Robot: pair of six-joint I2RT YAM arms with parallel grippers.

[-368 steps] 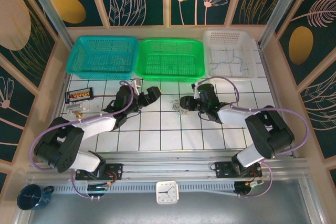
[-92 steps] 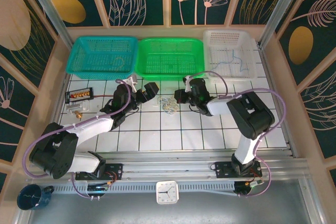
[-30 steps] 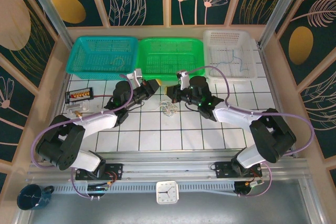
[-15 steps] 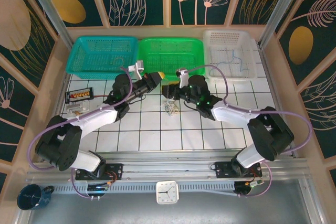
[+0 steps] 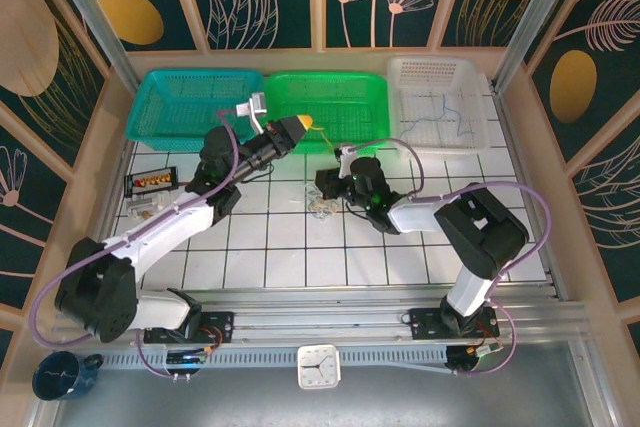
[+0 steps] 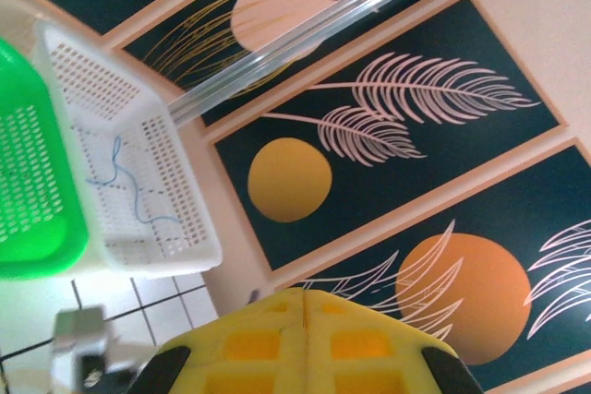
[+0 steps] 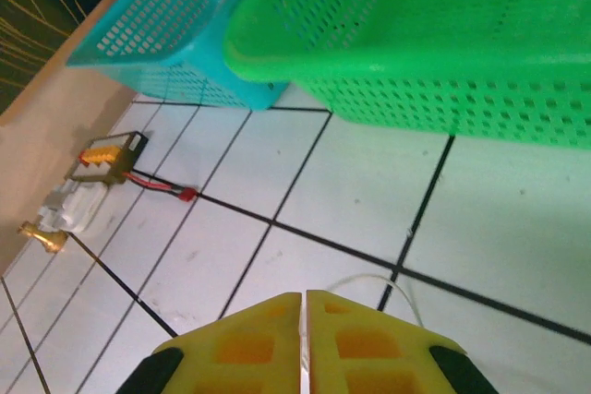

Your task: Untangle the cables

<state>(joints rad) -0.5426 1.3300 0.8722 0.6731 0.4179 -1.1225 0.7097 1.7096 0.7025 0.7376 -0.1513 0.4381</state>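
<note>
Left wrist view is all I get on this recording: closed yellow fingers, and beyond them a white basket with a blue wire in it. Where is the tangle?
Observer: The clump of cables lies on the white tiles, in front of the green basket.
Operator: Is the other arm working on it?
Observer: The right gripper sits low right beside the clump, fingers shut.
Operator: Has it caught a wire?
Observer: Its wrist view shows a pale strand looping just past the fingertips. I cannot tell whether it is pinched.
Operator: And my gripper, relative to all that?
Observer: From above, the left gripper is up at the green basket's near rim, apart from the clump.
</note>
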